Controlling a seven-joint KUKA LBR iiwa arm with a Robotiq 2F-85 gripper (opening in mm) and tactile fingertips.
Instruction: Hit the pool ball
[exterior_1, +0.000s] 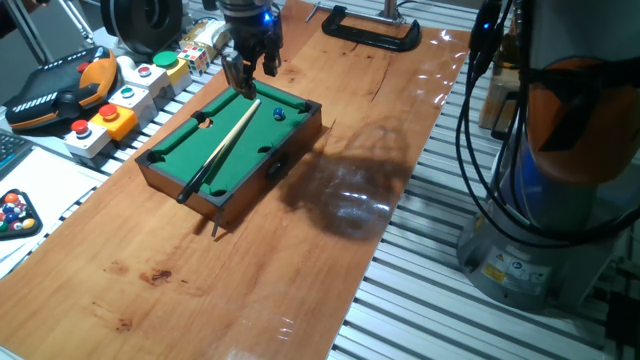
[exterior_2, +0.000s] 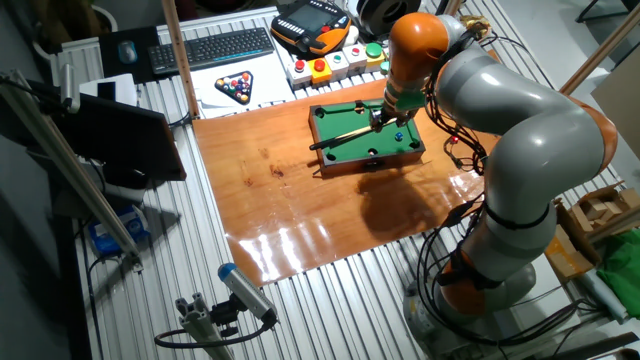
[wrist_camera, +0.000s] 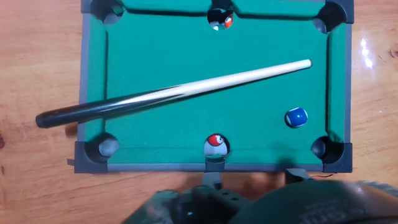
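Note:
The pool ball (exterior_1: 279, 113) is a tiny glossy blue ball on the green felt of the miniature pool table (exterior_1: 262, 140), near one corner pocket. In the hand view the ball (wrist_camera: 296, 117) lies at the right of the table (wrist_camera: 186, 56). A wooden cue (exterior_1: 220, 143) lies loose diagonally across the felt, its pale tip (wrist_camera: 305, 63) apart from the ball. My gripper (exterior_1: 250, 72) hovers above the table's ball end, open and empty. Its fingertips (wrist_camera: 214, 176) show at the bottom of the hand view. From the other fixed view the gripper (exterior_2: 385, 112) stands high up and to the left of the ball (exterior_2: 396, 138).
Red balls sit in both side pockets (wrist_camera: 215, 142) (wrist_camera: 219, 20). A racked triangle of coloured balls (exterior_1: 12, 212) lies at the left. A button box (exterior_1: 120, 100), a teach pendant (exterior_1: 60, 90) and a black clamp (exterior_1: 370, 30) stand behind the table.

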